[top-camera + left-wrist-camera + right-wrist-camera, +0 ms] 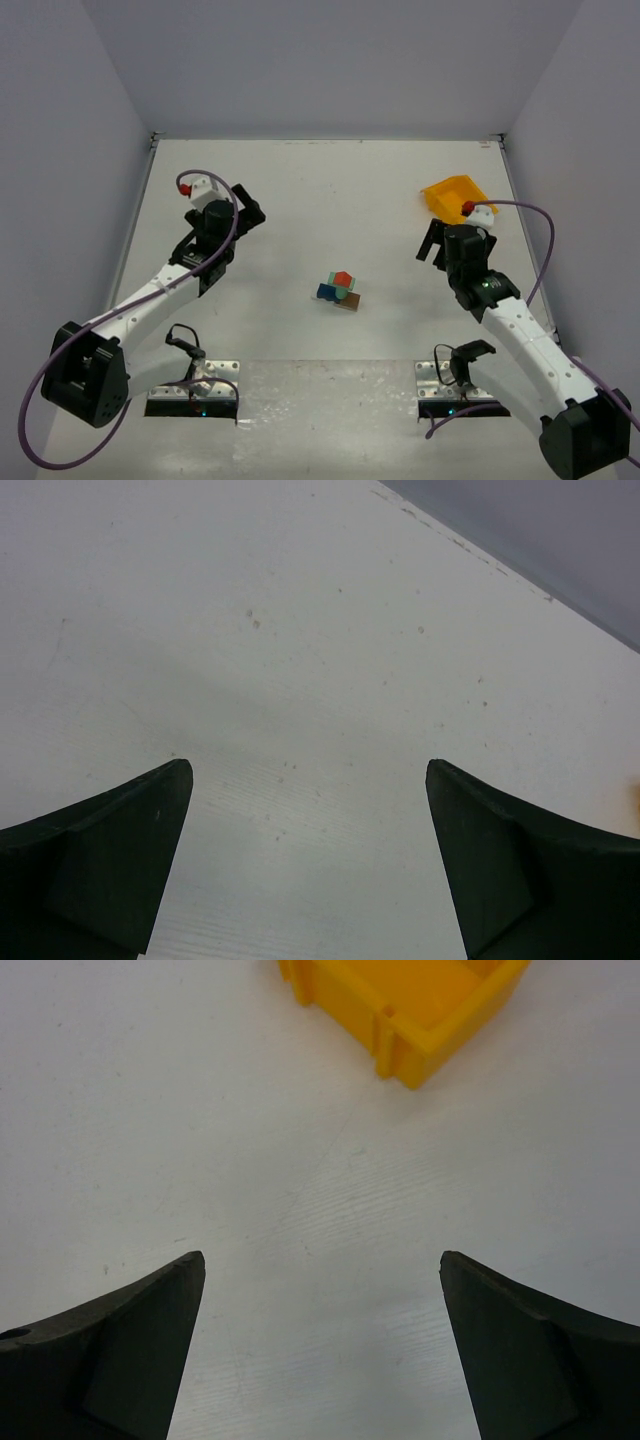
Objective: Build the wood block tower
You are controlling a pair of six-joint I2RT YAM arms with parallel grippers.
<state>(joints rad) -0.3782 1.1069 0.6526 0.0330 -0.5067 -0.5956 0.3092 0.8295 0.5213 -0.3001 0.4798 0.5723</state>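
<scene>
The wood block tower (339,290) stands mid-table in the top view: a red block on top, mint green and blue beside it, brown at the bottom right. My left gripper (252,211) is open and empty, far to the tower's upper left; its wrist view (308,772) shows only bare table between the jaws. My right gripper (432,243) is open and empty, well right of the tower. In its wrist view (322,1258) the jaws are spread over bare table. The tower is out of both wrist views.
A yellow plastic bin (456,197) sits at the back right, just beyond the right gripper; it also shows at the top of the right wrist view (420,1010). The table's back edge meets the wall (560,540).
</scene>
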